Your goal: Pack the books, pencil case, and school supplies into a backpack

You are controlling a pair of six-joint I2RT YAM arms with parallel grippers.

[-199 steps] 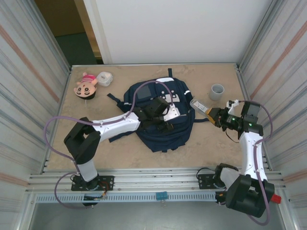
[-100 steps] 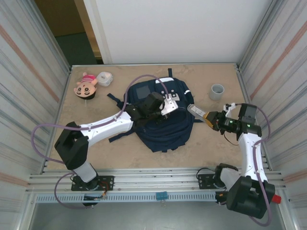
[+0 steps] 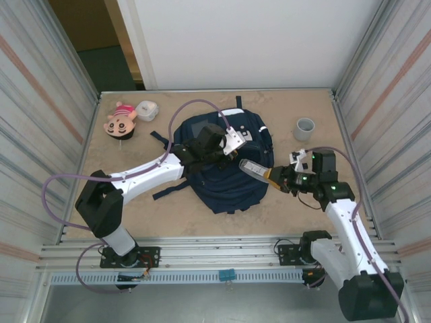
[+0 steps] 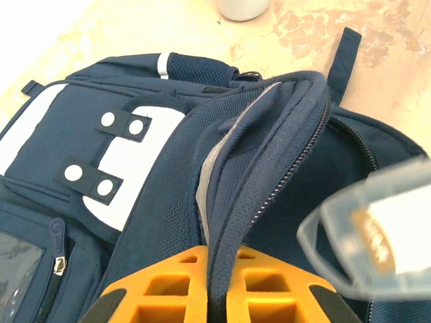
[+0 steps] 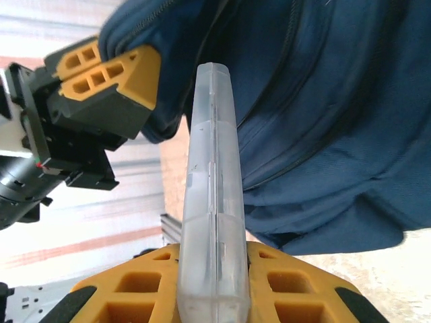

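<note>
At the centre of the table (image 3: 114,158), the left gripper (image 4: 219,279) pinches the floppy zip edge (image 4: 269,195) of the navy backpack (image 3: 229,192) (its soundest hold) while the right gripper (image 3: 278,177) clamps one end of a stiff, likely slippery clear pencil case (image 3: 252,168) just beside the opening.

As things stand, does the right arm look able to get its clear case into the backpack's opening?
Probably yes. The left end effector is shut on the backpack at its zipper edge, holding it up. The right end effector grips the clear case, whose tip is over the backpack with nothing between them.
</note>
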